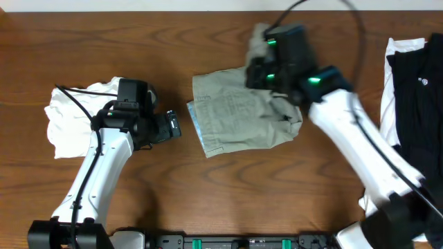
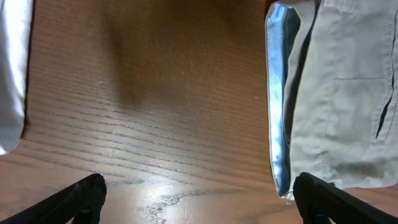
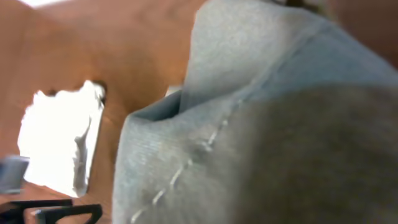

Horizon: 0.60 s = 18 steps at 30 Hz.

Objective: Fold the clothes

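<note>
Two hands share this fold: the right hand (image 1: pixel 261 59) is pinched shut on a raised fold of the shorts (image 1: pixel 235 114) lying mid-bench (image 1: pixel 138 41), while the left hand (image 1: pixel 172 126) gapes empty just beside the blue waistband (image 2: pixel 278 93). Carry the fold across low, edges aligned.

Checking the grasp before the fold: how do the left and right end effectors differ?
The left end effector is wide open and empty; the right end effector is shut on the khaki cotton shorts. The left is over bare wooden table beside the waistband; the right is at the shorts' far edge. Both sit on white arms.
</note>
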### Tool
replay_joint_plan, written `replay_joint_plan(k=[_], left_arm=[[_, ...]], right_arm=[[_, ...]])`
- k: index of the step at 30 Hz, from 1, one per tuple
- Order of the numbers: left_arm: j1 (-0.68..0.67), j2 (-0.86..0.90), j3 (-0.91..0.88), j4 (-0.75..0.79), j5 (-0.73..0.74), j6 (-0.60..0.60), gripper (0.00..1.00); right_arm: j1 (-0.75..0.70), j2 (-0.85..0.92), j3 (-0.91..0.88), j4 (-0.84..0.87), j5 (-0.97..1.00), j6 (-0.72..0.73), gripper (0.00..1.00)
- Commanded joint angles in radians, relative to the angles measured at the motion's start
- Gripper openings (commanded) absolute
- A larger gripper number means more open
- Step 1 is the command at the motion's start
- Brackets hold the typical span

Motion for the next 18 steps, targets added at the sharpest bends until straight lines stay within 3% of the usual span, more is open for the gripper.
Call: replay_joint_plan(k=[1, 8, 18], left_arm=[[0.004, 0.008, 0.000, -0.004, -0.008, -0.013, 0.98], [0.004, 0.008, 0.000, -0.007, -0.008, -0.013, 0.98], [0.004, 0.008, 0.000, -0.003, -0.008, -0.013, 0.98]], right_arm=[[0.054, 0.122, 0.010, 0.021, 0.064, 0.058, 0.01], [0.085, 0.284, 0.010, 0.096, 0.073, 0.066, 0.01], [0.117, 0.298, 0.010, 0.126, 0.023, 0.065, 0.01]])
